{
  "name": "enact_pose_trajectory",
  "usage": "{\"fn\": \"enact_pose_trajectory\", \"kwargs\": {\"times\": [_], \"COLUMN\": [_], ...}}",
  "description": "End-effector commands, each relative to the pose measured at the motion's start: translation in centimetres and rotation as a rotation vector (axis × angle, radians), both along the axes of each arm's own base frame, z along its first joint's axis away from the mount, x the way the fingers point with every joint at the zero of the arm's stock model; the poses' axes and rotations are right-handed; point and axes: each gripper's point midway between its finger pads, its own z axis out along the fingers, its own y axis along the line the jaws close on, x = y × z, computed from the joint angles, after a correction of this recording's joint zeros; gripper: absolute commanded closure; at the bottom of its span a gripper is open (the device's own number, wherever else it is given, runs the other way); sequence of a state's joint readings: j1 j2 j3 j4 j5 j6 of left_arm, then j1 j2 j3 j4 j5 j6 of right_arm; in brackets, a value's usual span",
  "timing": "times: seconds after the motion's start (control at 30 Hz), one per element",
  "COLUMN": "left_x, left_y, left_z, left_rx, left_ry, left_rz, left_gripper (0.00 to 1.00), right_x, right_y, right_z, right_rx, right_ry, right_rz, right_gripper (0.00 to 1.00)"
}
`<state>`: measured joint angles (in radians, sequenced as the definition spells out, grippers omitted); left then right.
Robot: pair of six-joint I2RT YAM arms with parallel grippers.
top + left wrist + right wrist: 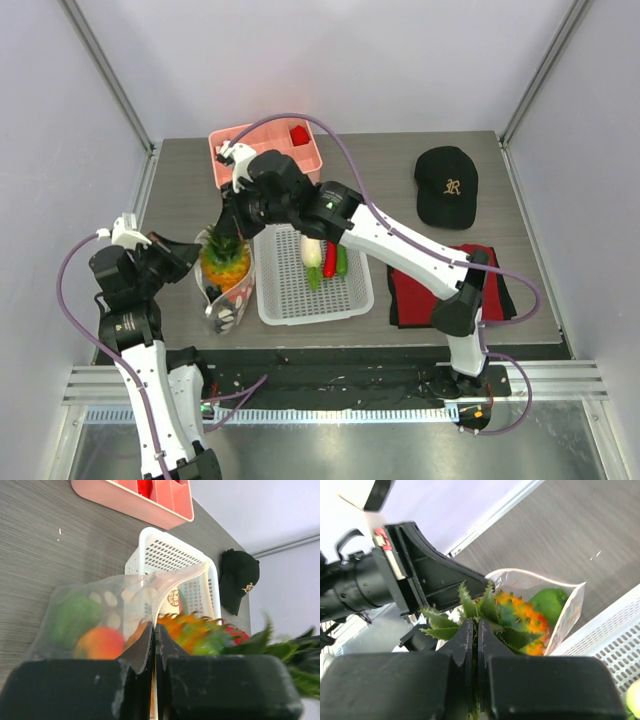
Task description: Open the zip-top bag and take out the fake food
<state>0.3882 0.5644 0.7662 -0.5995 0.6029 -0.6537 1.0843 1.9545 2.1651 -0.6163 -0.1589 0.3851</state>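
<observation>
Zip-top bag [222, 305]: clear crinkly film with white dots, standing mouth-up on the table [400, 160], just left of the basket.
Left gripper [154, 635]: black fingers pressed together on a thin flap of the bag's rim.
Right gripper [474, 630]: fingers clamped on the spiky green crown of the pineapple [226, 262], whose yellow-orange body sits in the bag's mouth.
Bag contents: the left wrist view shows, blurred through the film, a green fruit [72, 617] and an orange-red tomato [100, 642]; overhead, the tomato shows through the film below the pineapple.
Basket [300, 295]: white perforated plastic holding a whitish piece [312, 250], a red piece [330, 262] and green pieces, their far ends covered by the right arm.
Surroundings: pink compartment tray [262, 150], black cap [447, 187], red cloth [450, 285], on grey wood-grain.
</observation>
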Motion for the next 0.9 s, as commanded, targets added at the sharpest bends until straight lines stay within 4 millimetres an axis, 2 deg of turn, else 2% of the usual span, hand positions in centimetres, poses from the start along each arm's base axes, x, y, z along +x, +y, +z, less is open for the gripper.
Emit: {"fn": "enact_pose_trajectory", "kwargs": {"times": [0.0,0.03,0.2,0.33,0.4,0.43,0.47,0.5,0.57,0.6,0.67,0.7,0.73,0.77,0.83,0.87], "left_x": [-0.4,-0.3,-0.2,-0.3,-0.3,-0.4,-0.5,-0.6,-0.9,-1.0,-1.2,-1.2,-1.1,-1.2,-1.3,-1.3], "left_y": [-0.5,-0.4,-0.3,-0.3,-0.3,-0.3,-0.4,-0.4,-0.4,-0.4,-0.4,-0.5,-0.5,-0.7,-0.9,-0.8], "left_z": [1.1,1.1,0.8,0.8,0.9,1.1,1.2,1.7,2.0,2.3,3.1,3.3,3.7,4.1,4.8,5.1], "left_rx": [0.005,0.007,-0.001,0.006,0.007,0.007,0.005,0.01,0.011,0.015,0.011,0.006,-0.005,-0.01,-0.021,-0.023], "left_ry": [-0.023,-0.022,-0.023,-0.024,-0.023,-0.026,-0.023,-0.034,-0.032,-0.036,-0.059,-0.069,-0.079,-0.096,-0.124,-0.133], "left_rz": [-0.023,-0.017,-0.008,-0.008,-0.009,-0.007,-0.008,-0.005,-0.001,0.007,0.013,0.014,0.019,0.019,0.016,0.02], "left_gripper": [1.0,1.0,1.0,1.0,1.0,1.0,1.0,1.0,1.0,1.0,1.0,1.0,1.0,1.0,1.0,1.0], "right_x": [0.5,0.4,-0.2,0.8,1.3,1.8,2.3,3.0,5.0,5.6,6.7,7.1,7.5,7.5,7.8,7.4], "right_y": [-2.7,-3.3,-7.2,-12.0,-13.2,-14.7,-15.4,-16.2,-18.7,-18.9,-19.4,-19.4,-19.2,-18.1,-17.0,-16.2], "right_z": [8.3,8.1,11.0,13.0,12.4,13.0,12.7,11.2,10.6,8.7,7.4,5.5,4.6,3.7,-0.4,-1.4], "right_rx": [0.151,0.139,0.17,0.203,0.193,0.201,0.189,0.155,0.133,0.1,0.09,0.063,0.053,0.065,0.024,0.034], "right_ry": [-0.147,-0.153,-0.209,-0.236,-0.235,-0.248,-0.255,-0.245,-0.258,-0.242,-0.229,-0.206,-0.197,-0.178,-0.11,-0.066], "right_rz": [-0.072,-0.078,-0.125,-0.199,-0.218,-0.248,-0.272,-0.293,-0.388,-0.398,-0.412,-0.418,-0.423,-0.381,-0.359,-0.331], "right_gripper": [0.99,0.99,0.99,0.99,0.99,0.99,0.99,0.99,0.99,0.99,0.99,0.99,0.99,0.99,0.99,0.99]}}
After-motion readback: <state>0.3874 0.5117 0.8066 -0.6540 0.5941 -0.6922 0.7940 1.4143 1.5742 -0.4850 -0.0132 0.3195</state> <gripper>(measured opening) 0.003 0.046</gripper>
